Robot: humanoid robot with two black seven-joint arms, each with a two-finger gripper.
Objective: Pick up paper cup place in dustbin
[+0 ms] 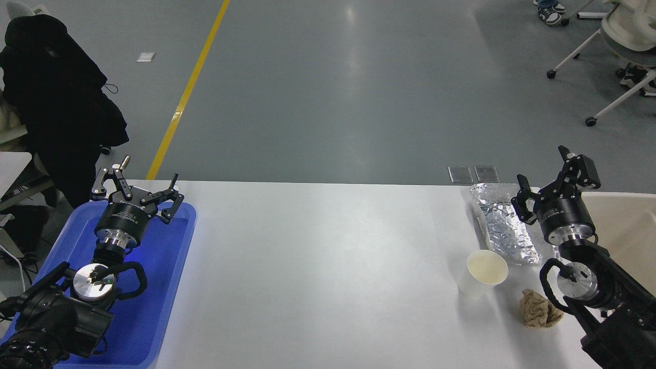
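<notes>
The paper cup (481, 273) stands upright left of the dustbin (628, 225), before the foil tray (499, 223).

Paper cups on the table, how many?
1. The paper cup stands upright on the table's right side, just left of the crumpled paper wad and in front of the foil tray. None looks hidden.
</notes>
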